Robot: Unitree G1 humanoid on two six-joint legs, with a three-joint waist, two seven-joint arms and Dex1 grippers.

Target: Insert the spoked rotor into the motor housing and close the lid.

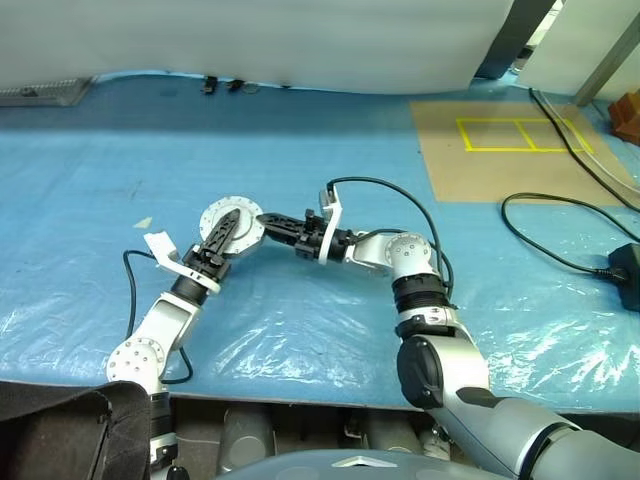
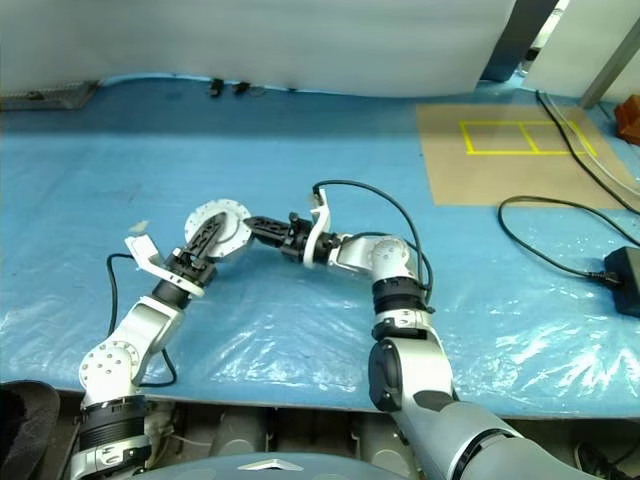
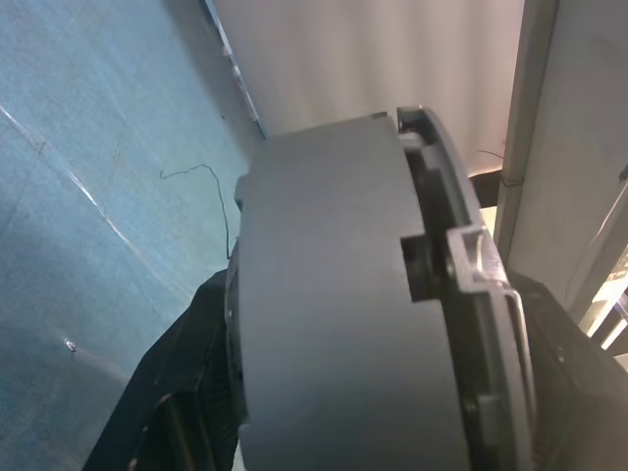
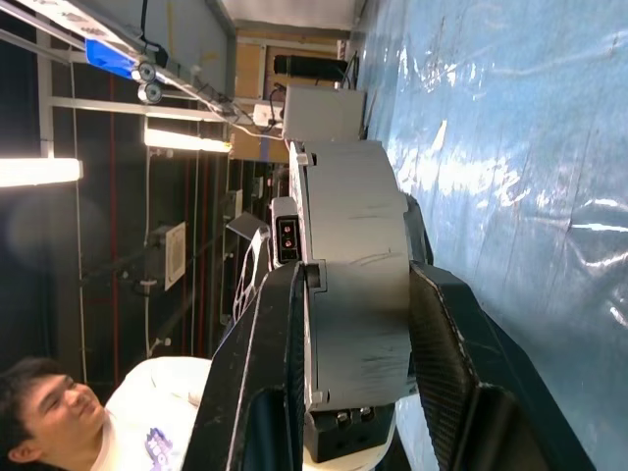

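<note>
The motor housing (image 1: 232, 212), a round silver puck with a flanged rim, is held flat above the blue table cover (image 1: 300, 120). My right gripper (image 1: 262, 222) reaches in from the right and is shut on the puck's rim. In the right wrist view its two black fingers (image 4: 265, 363) clamp the grey body (image 4: 358, 285). My left gripper (image 1: 228, 228) comes up from below, one black finger lying across the puck's face. In the left wrist view the puck (image 3: 334, 324) sits tight between its dark fingers (image 3: 186, 392). The puck's inside is hidden, and so is the spoked rotor.
A brown board (image 1: 520, 150) with yellow tape squares lies at the back right. Black cables (image 1: 560, 255) and a power brick (image 1: 626, 265) lie at the right edge. A scrap of paper (image 1: 143, 222) lies left. A person (image 4: 59, 417) shows in the right wrist view.
</note>
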